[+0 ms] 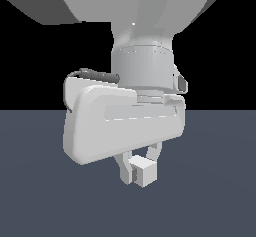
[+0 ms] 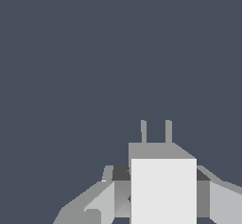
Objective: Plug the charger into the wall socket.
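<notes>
My gripper (image 1: 139,167) fills the middle of the exterior view and is shut on the charger (image 1: 146,173), a small white-grey cube held between the two fingers (image 1: 125,173). In the wrist view the charger (image 2: 163,190) sits between the fingers (image 2: 101,202), and its two thin prongs (image 2: 143,132) point away from the hand. The wall socket is out of view in both frames. I cannot tell how high the charger is above the floor.
A flat dark blue-grey floor (image 1: 215,181) spreads under the hand and fills the wrist view (image 2: 71,76). Behind it the exterior view is black. The arm's large grey link (image 1: 135,1) hangs across the top.
</notes>
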Controlling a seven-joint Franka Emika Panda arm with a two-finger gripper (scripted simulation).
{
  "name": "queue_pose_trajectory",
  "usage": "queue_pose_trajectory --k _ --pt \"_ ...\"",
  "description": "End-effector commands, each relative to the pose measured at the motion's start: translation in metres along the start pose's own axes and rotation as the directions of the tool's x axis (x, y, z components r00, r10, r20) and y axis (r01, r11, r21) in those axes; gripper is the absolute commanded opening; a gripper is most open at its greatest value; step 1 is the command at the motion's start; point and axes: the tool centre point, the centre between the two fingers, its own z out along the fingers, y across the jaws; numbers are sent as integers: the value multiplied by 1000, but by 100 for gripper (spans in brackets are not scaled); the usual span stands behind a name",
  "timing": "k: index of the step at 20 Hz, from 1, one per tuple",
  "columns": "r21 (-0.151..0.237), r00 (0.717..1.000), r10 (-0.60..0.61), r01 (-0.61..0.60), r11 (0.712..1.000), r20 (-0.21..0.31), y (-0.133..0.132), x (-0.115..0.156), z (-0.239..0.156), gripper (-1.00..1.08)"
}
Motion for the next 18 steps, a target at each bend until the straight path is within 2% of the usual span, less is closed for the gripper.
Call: queue_pose_trajectory --k 1,11,18 --pt "0 1000 5 -5 1000 0 0 1 0 -100" --pt "-1 994 113 -113 994 -1 -4 14 -11 -100" --pt "-3 965 262 -262 965 -2 -7 33 -26 -100"
